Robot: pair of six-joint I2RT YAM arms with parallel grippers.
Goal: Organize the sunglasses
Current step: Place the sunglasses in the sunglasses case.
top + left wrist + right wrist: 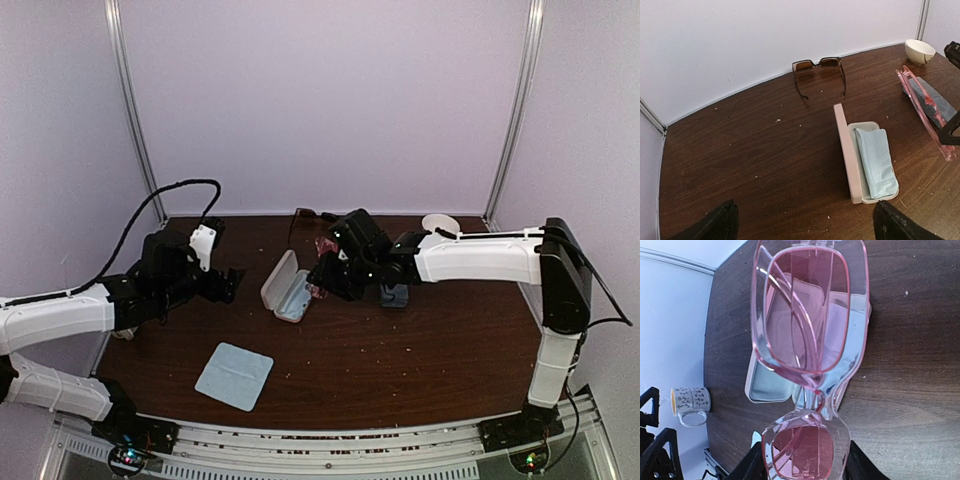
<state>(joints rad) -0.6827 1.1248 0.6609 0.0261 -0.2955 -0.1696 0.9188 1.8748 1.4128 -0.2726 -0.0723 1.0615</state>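
My right gripper [805,467] is shut on a chunky translucent pink pair of sunglasses [807,315] with reddish lenses. It holds them in the air just right of an open pink case [285,287]. The pair also shows in the top view [322,262] and the left wrist view [926,107]. A folded light-blue cloth [875,162] lies in the case. A thin brown-framed pair [817,65] lies unfolded near the back wall. My left gripper [805,227] is open and empty above the table, left of the case.
A second light-blue cloth [234,375] lies flat at the front left. A grey-blue case [395,296] sits under my right arm. A white bowl [919,50] stands at the back right. A patterned mug [690,401] stands at the table's left edge.
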